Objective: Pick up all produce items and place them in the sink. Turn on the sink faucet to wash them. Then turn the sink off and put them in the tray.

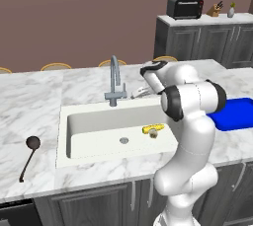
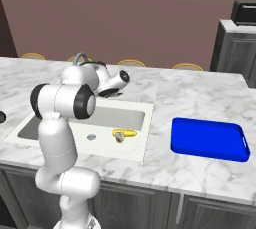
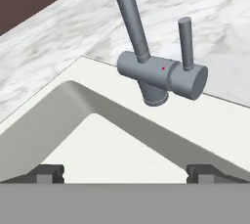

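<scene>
A yellow corn cob (image 1: 151,129) (image 2: 125,133) lies on the floor of the sink (image 1: 94,126) (image 2: 132,118), right of the drain. A small beige roundish item (image 1: 154,134) (image 2: 119,138) touches it. The grey gooseneck sink faucet (image 1: 114,83) (image 3: 161,74) stands at the basin's back rim, its small lever (image 3: 185,37) upright. My gripper (image 1: 141,92) (image 3: 125,173) hovers over the sink's back right corner, a short way from the faucet base. It faces the faucet, open, with nothing between its fingertips (image 3: 49,173). The blue tray (image 1: 236,114) (image 2: 210,139) rests on the counter right of the sink.
A black long-handled ladle (image 1: 28,157) lies on the marble left of the sink. A dark cabinet with a toaster oven (image 1: 185,8) stands at the back right. Round stool tops (image 2: 131,63) line the far edge of the counter.
</scene>
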